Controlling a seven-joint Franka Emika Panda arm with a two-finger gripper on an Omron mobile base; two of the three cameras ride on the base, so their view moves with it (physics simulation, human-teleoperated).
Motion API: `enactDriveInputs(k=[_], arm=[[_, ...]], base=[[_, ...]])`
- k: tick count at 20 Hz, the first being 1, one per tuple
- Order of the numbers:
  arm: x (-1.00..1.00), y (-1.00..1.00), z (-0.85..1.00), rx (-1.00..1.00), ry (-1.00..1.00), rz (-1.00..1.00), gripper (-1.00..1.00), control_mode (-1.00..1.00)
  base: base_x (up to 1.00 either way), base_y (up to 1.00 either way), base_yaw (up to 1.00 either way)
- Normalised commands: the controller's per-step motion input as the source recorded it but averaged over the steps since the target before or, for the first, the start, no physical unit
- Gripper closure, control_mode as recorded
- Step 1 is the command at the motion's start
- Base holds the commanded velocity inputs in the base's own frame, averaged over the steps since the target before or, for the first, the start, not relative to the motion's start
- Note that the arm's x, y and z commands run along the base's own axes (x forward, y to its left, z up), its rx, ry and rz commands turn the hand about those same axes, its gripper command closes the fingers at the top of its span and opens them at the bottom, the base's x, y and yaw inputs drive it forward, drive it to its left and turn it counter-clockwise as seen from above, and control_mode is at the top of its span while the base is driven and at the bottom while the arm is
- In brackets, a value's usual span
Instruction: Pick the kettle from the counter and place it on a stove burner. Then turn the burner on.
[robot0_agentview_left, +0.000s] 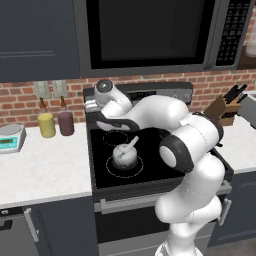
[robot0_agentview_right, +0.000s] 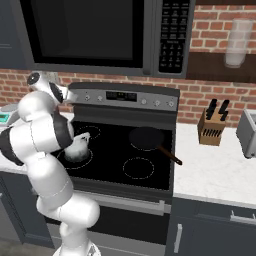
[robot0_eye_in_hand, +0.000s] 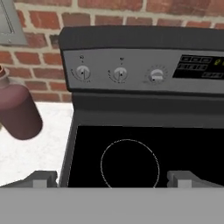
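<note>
The kettle (robot0_agentview_left: 124, 155) is sitting inside the stove burner (robot0_agentview_left: 125, 166) ring at the cooktop's front left, while the pincer (robot0_eye_in_hand: 112, 180), jaws spread wide and holding nothing, is hovering facing the control knobs (robot0_eye_in_hand: 119, 74) beside the worktop (robot0_agentview_left: 40, 167).

The kettle (robot0_agentview_left: 124, 154) sits on the front-left stove burner (robot0_agentview_left: 124, 165) of the cooktop (robot0_agentview_left: 150, 165), with a smaller ring (robot0_agentview_left: 115, 137) behind it. A pan (robot0_agentview_right: 146, 137) rests on the back-right ring. Left of the cooktop, on the counter (robot0_agentview_left: 45, 167), two jars (robot0_agentview_left: 56, 123) stand side by side near the wall, a scale (robot0_agentview_left: 11, 137) farther left. A knife block (robot0_agentview_right: 212, 129) stands on the right counter. The knobs (robot0_eye_in_hand: 120, 74) line the back panel, under the microwave (robot0_agentview_left: 150, 32).
</note>
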Motion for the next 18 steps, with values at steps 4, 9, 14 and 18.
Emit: enactDriveInputs(k=[4, 9, 14, 18], arm=[[0.10, 0.00, -0.05, 0.00, 0.00, 0.00, -1.00, -1.00], [0.33, 0.00, 0.00, 0.00, 0.00, 0.00, -1.00, -1.00], [0.32, 0.00, -0.02, -0.01, 0.00, 0.00, -1.00, -1.00], [0.31, 0.03, -0.10, -0.03, 0.00, 0.00, -1.00, -1.00]], base=[[0.00, 0.00, 0.00], [0.00, 0.00, 0.00], [0.00, 0.00, 0.00], [0.00, 0.00, 0.00]])
